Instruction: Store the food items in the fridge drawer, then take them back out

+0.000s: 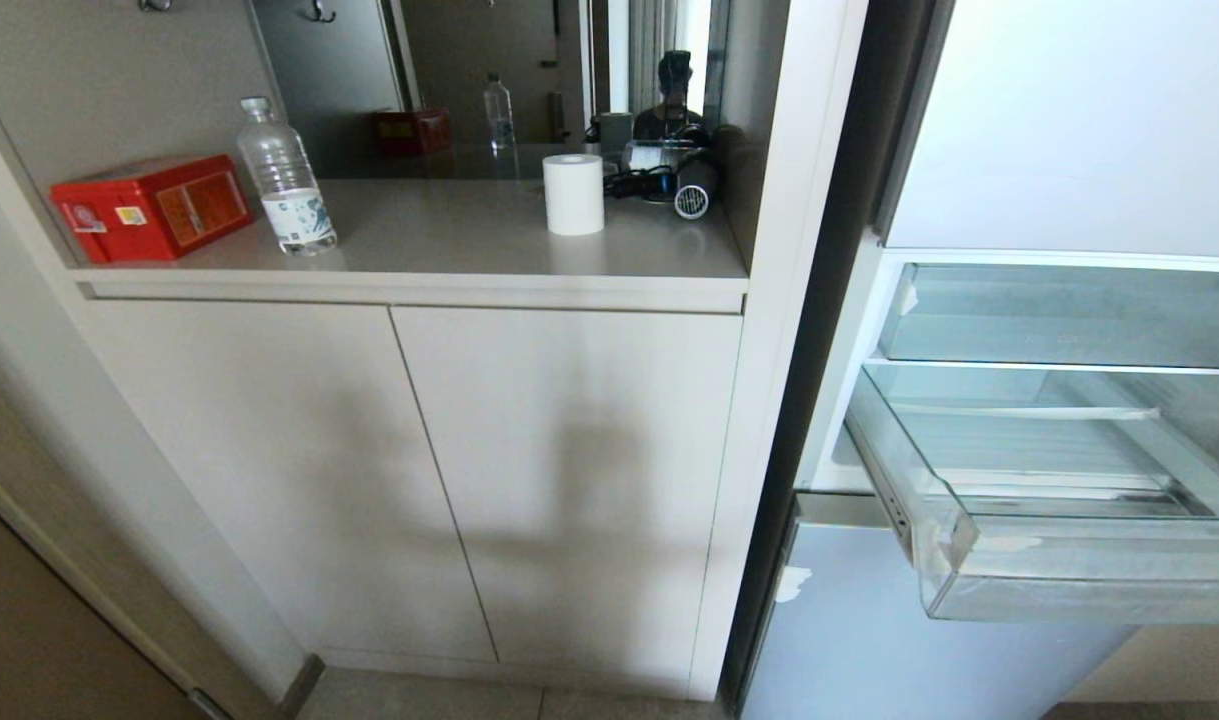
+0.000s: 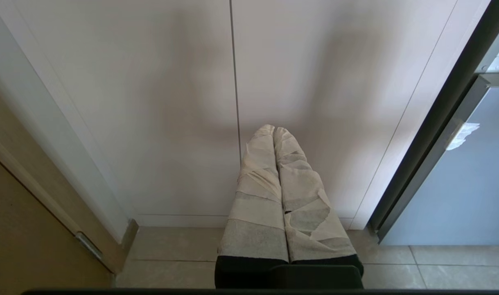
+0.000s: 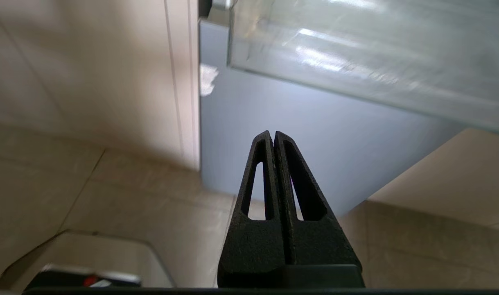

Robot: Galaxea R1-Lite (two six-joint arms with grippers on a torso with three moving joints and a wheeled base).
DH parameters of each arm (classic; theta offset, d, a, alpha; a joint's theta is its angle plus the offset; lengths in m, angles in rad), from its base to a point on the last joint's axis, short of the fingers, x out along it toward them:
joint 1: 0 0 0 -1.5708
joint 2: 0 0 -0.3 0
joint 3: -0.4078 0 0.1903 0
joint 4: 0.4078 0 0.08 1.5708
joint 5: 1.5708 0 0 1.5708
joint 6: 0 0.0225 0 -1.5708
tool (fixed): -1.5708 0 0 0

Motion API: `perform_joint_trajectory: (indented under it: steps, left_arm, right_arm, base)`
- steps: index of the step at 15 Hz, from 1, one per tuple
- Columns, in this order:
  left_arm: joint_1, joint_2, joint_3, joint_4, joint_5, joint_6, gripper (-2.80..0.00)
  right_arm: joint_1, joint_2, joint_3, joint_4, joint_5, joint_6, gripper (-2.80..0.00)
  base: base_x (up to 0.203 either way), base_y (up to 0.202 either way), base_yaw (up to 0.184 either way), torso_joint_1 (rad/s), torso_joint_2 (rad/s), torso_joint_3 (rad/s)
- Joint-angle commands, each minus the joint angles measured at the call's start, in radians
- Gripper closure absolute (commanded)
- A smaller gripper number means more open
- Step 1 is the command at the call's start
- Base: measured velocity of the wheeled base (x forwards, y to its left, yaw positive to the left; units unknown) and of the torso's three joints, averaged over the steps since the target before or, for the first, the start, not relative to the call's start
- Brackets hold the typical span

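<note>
The fridge drawer (image 1: 1069,590), a clear plastic bin, stands pulled out of the open fridge at the right, and nothing shows inside it. The food items are out of view. Neither arm shows in the head view. My right gripper (image 3: 272,134) is shut and empty, its black fingers low under the drawer (image 3: 355,53) and pointing at the fridge's lowest glossy panel (image 3: 274,102). My left gripper (image 2: 274,130), wrapped in pale tape, is shut and empty, held low facing the cabinet doors (image 2: 171,102).
A shallower clear tray (image 1: 1059,315) sits above the drawer. On the counter to the left are a red box (image 1: 154,205), a water bottle (image 1: 287,180), a white paper roll (image 1: 573,194) and a hair dryer (image 1: 694,190). Tiled floor (image 2: 179,254) lies below.
</note>
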Motion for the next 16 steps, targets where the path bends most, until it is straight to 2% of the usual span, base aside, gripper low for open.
perform_joint_trajectory:
  steps: [1, 2, 4, 8, 13, 16]
  left_arm:
    - [0.000, 0.002, 0.000, 0.000, 0.000, -0.002, 0.00]
    - [0.000, 0.002, 0.000, 0.000, 0.000, -0.001, 0.00]
    - [0.000, 0.002, 0.000, 0.000, 0.000, 0.000, 0.00]
    - [0.000, 0.002, 0.000, 0.000, 0.000, 0.000, 0.00]
    - [0.000, 0.002, -0.001, 0.000, 0.000, 0.000, 0.00]
    - [0.000, 0.002, 0.000, 0.000, 0.000, 0.000, 0.00]
  right_arm:
    - [-0.004, -0.127, -0.010, 0.042, -0.002, 0.000, 0.00]
    - [-0.004, -0.127, 0.010, -0.009, -0.002, 0.010, 0.00]
    - [-0.005, -0.123, 0.063, -0.193, -0.001, 0.035, 0.00]
    - [-0.005, -0.122, 0.073, -0.181, -0.025, 0.134, 0.00]
    - [-0.005, -0.122, 0.074, -0.183, -0.026, 0.138, 0.00]
    - [-0.005, -0.122, 0.074, -0.183, -0.026, 0.138, 0.00]
  base:
    - [0.000, 0.000, 0.000, 0.000, 0.00, 0.000]
    - [0.000, 0.000, 0.000, 0.000, 0.00, 0.000]
    - [0.000, 0.000, 0.000, 0.000, 0.00, 0.000]
    - [0.000, 0.000, 0.000, 0.000, 0.00, 0.000]
    - [0.000, 0.000, 0.000, 0.000, 0.00, 0.000]
    - [0.003, 0.005, -0.126, 0.004, 0.00, 0.007]
